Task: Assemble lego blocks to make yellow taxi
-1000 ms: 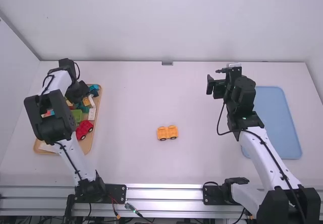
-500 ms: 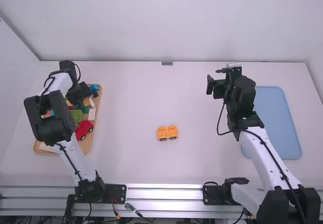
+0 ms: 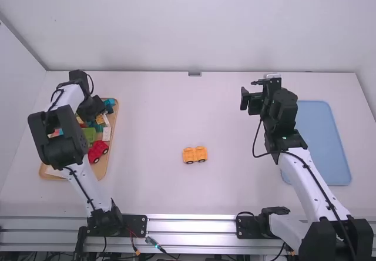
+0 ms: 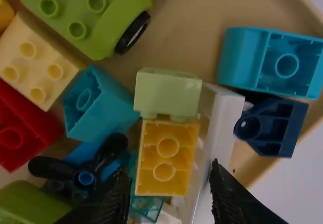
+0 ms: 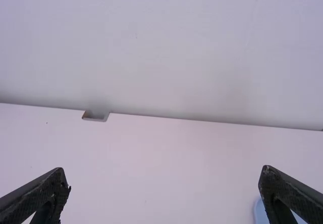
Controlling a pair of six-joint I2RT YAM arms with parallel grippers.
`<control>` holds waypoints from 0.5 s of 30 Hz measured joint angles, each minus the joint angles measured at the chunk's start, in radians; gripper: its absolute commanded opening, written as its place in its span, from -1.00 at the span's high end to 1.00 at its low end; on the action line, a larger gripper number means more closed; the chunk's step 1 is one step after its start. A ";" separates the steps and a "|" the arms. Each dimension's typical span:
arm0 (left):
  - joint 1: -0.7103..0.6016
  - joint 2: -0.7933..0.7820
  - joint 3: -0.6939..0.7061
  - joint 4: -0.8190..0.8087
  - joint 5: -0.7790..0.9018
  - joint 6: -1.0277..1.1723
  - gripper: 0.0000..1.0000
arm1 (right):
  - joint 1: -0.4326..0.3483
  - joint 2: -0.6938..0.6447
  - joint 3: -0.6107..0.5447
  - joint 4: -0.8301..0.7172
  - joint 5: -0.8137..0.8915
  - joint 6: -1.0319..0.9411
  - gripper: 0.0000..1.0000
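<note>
My left gripper (image 3: 93,109) is over the far part of the wooden tray (image 3: 103,168). In the left wrist view the open left gripper (image 4: 169,191) has its fingers on either side of a yellow-orange brick (image 4: 165,171), with gaps between; a pale green brick (image 4: 168,94) adjoins its end. A white brick (image 4: 227,128) lies alongside. The orange-yellow wheeled car base (image 3: 195,154) stands on the table between the arms. Held above the table on the right, my right gripper (image 3: 249,91) is empty; the right wrist view has the right gripper (image 5: 164,182) with fingers wide apart.
Around the left gripper the tray holds a green wheeled base (image 4: 88,17), a red brick (image 4: 20,128), a teal brick (image 4: 272,62), a dark blue piece (image 4: 272,125) and several others. A red car (image 3: 98,151) is at its near side. A blue tray (image 3: 323,143) lies right.
My left gripper has barely moved over the tray. The right arm and the orange-yellow car base have stayed still.
</note>
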 measured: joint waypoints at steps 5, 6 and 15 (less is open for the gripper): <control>0.000 0.000 0.028 -0.043 -0.004 -0.011 0.50 | 0.000 0.000 0.000 0.000 -0.002 0.001 -0.97; 0.000 0.000 0.028 -0.045 -0.013 -0.018 0.42 | 0.000 0.000 0.000 0.000 -0.001 0.000 -0.98; 0.000 0.000 -0.004 -0.010 -0.098 -0.068 0.09 | 0.000 0.000 0.000 0.000 0.000 0.000 -0.97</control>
